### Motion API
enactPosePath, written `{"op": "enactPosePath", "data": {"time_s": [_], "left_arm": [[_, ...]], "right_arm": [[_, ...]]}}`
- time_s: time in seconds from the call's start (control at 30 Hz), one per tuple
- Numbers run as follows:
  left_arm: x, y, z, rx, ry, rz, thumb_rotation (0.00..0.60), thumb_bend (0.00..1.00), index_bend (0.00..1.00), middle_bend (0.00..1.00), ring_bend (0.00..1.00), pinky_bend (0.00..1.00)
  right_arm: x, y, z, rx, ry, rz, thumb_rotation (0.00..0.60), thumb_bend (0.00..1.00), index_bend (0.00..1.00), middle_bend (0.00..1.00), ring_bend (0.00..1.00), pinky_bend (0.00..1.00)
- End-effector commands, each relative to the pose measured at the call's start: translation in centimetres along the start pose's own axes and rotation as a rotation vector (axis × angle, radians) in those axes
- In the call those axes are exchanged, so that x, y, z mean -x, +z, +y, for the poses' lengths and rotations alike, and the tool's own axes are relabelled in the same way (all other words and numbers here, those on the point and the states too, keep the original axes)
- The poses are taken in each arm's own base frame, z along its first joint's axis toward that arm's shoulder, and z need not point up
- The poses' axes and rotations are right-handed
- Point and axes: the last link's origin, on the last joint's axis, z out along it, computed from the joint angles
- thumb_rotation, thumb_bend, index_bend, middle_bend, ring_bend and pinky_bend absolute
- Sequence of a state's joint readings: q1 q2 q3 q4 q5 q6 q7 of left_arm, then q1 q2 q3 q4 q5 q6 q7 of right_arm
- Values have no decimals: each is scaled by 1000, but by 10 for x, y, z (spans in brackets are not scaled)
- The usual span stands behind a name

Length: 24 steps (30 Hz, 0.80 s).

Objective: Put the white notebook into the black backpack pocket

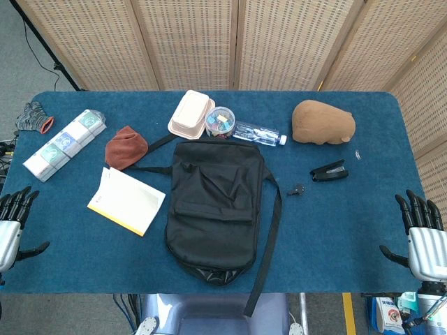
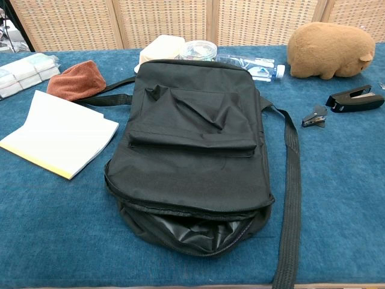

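Note:
The white notebook [image 1: 126, 200] [image 2: 59, 133] lies flat on the blue table, just left of the black backpack [image 1: 215, 206] [image 2: 192, 150]. The backpack lies flat at the table's middle; its front pocket flap [image 2: 192, 135] is closed and its near zipped mouth [image 2: 192, 232] gapes open. My left hand [image 1: 12, 220] hovers at the table's near left corner, fingers spread, holding nothing. My right hand [image 1: 421, 237] is at the near right corner, also spread and empty. Neither hand shows in the chest view.
Behind the backpack sit a cream box [image 1: 191, 114], a clear jar [image 1: 220, 122] and a water bottle [image 1: 258, 133]. A brown plush [image 1: 323, 122], black stapler [image 1: 329, 170] and clip [image 1: 296, 189] lie right; a rust cloth [image 1: 126, 146] and tissue packs [image 1: 64, 144] lie left.

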<state>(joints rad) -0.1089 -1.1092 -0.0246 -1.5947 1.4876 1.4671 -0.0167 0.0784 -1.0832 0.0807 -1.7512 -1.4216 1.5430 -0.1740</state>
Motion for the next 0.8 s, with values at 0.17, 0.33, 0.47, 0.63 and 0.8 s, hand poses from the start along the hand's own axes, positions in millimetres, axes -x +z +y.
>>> {"op": "enactPosePath", "data": {"time_s": [0.17, 0.33, 0.47, 0.63, 0.8], "left_arm": [[7, 4, 4, 28, 16, -18, 600, 0, 0, 0, 0, 0], [26, 13, 13, 148, 22, -71, 600, 0, 0, 0, 0, 0], [47, 28, 20, 249, -1, -122, 600, 0, 0, 0, 0, 0], [77, 48, 33, 333, 4, -171, 600, 0, 0, 0, 0, 0], [101, 64, 56, 408, 13, -180, 600, 0, 0, 0, 0, 0]], "right_arm": [[2, -1, -1, -3, -4, -6, 600, 0, 0, 0, 0, 0], [1, -1, -2, -5, 9, -6, 600, 0, 0, 0, 0, 0], [1, 0, 0, 4, 14, -9, 600, 0, 0, 0, 0, 0], [1, 1, 3, 15, 19, -12, 600, 0, 0, 0, 0, 0], [2, 2, 3, 18, 17, -16, 600, 0, 0, 0, 0, 0]]}}
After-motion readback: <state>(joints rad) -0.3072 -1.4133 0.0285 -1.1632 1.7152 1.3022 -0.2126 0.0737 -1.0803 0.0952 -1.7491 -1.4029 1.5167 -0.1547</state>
